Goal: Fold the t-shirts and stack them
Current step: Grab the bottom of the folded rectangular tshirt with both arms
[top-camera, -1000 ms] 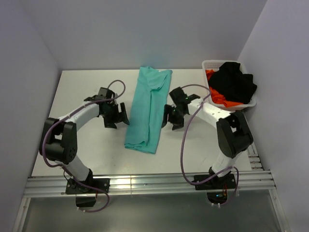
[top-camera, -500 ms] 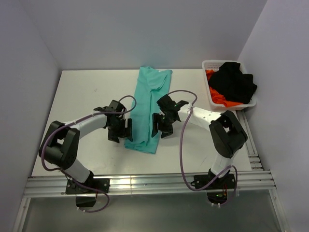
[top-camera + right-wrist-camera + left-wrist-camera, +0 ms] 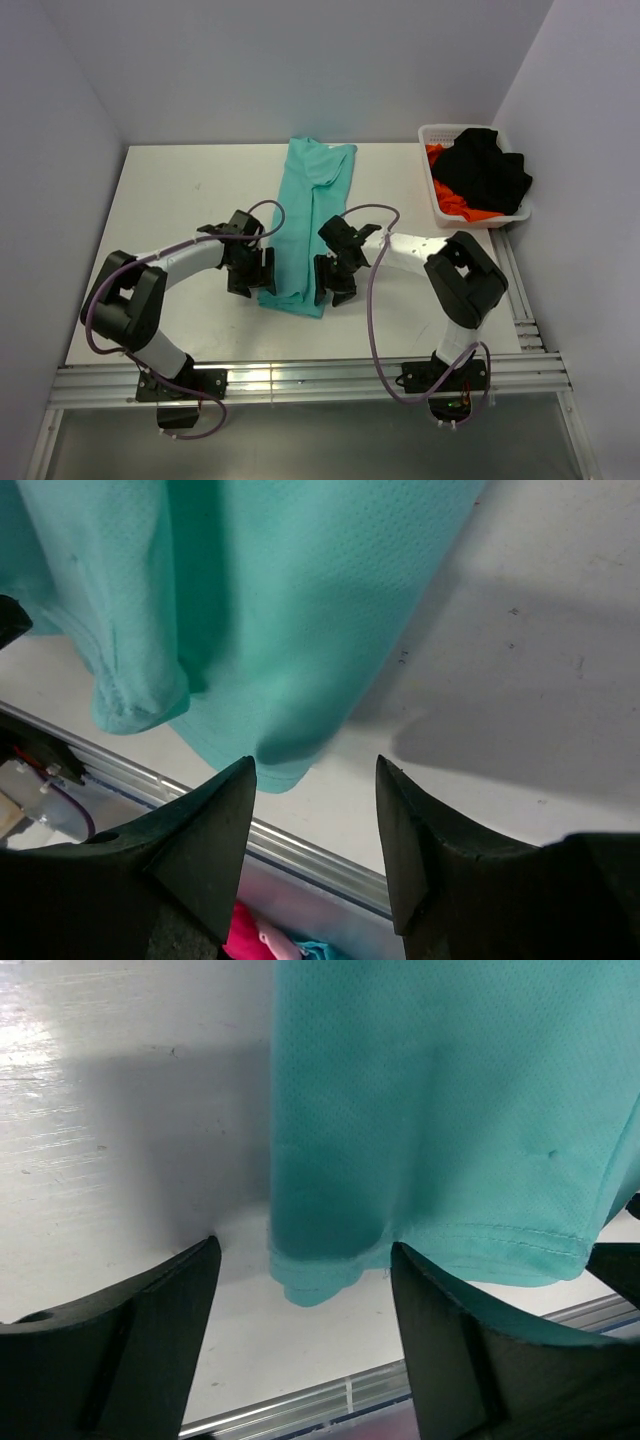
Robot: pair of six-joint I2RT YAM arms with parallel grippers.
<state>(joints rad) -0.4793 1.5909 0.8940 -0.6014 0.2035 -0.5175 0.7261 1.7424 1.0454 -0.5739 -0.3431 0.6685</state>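
A teal t-shirt (image 3: 308,225) lies folded lengthwise into a long strip down the middle of the white table (image 3: 170,210). My left gripper (image 3: 256,278) is open at the strip's near left corner (image 3: 310,1285), which lies between its fingers. My right gripper (image 3: 327,285) is open at the near right corner (image 3: 270,770). The shirt's hem (image 3: 500,1250) shows in the left wrist view. Neither gripper holds cloth.
A white basket (image 3: 436,135) at the back right holds a black shirt (image 3: 485,170) over an orange one (image 3: 450,200). The table's near edge is a metal rail (image 3: 300,380). Walls close in left, right and behind.
Both grippers have moved toward me along the shirt's sides and closed in on its near corners. The shirt has not moved.
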